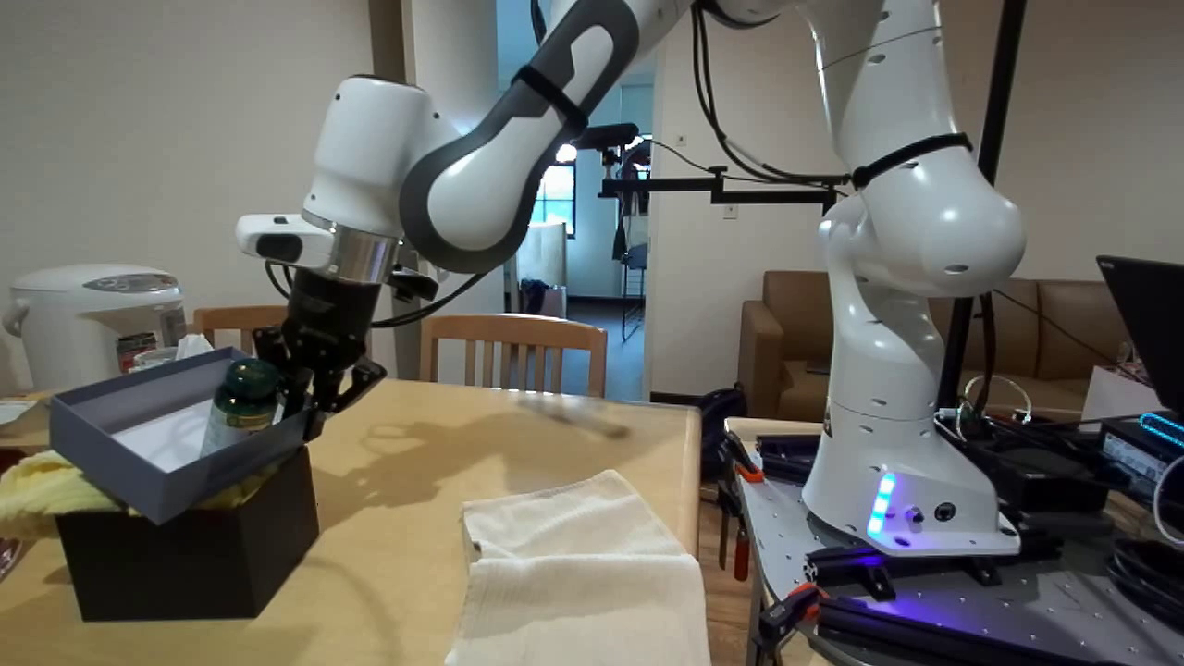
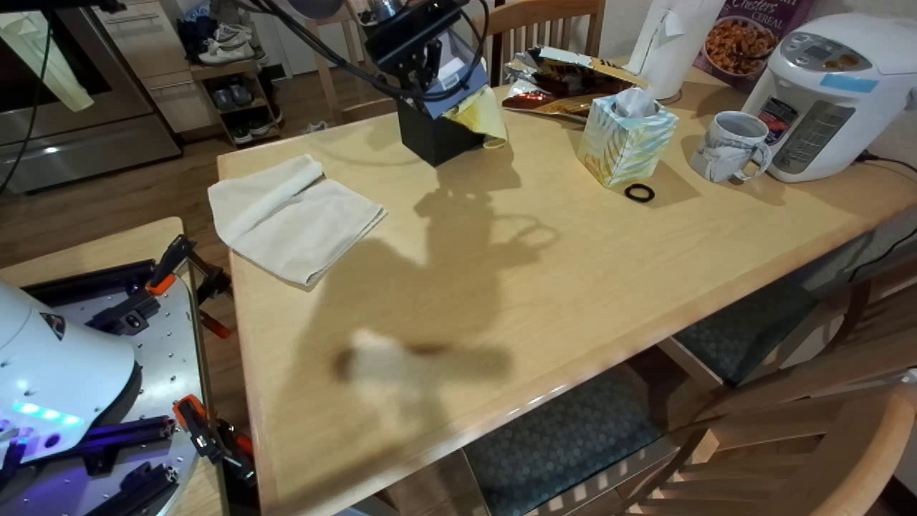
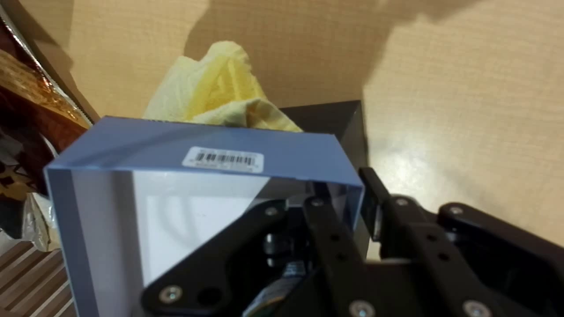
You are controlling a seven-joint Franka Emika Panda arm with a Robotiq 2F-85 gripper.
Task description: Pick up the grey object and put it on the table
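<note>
The grey object is a shallow blue-grey tray [image 1: 227,472] with a white inner face; it also shows in the wrist view [image 3: 145,141] and, partly hidden, in an exterior view [image 2: 448,104]. It lies tilted on a black box [image 1: 185,564] and yellow cloth [image 1: 46,490]. A dark green bottle [image 1: 245,398] leans inside it. My gripper [image 1: 305,412] straddles the tray's side wall, one finger inside beside the bottle, one outside. In the wrist view [image 3: 346,187] a gap shows between the inner finger and the wall. The table [image 2: 609,265] is beneath.
A folded beige cloth [image 1: 578,555] lies on the table. A tissue box [image 2: 627,140], a mug [image 2: 731,147], a black ring [image 2: 639,192], foil bags [image 2: 559,86] and a white water boiler [image 2: 831,100] stand or lie farther along it. Wooden chairs [image 1: 513,342] surround it.
</note>
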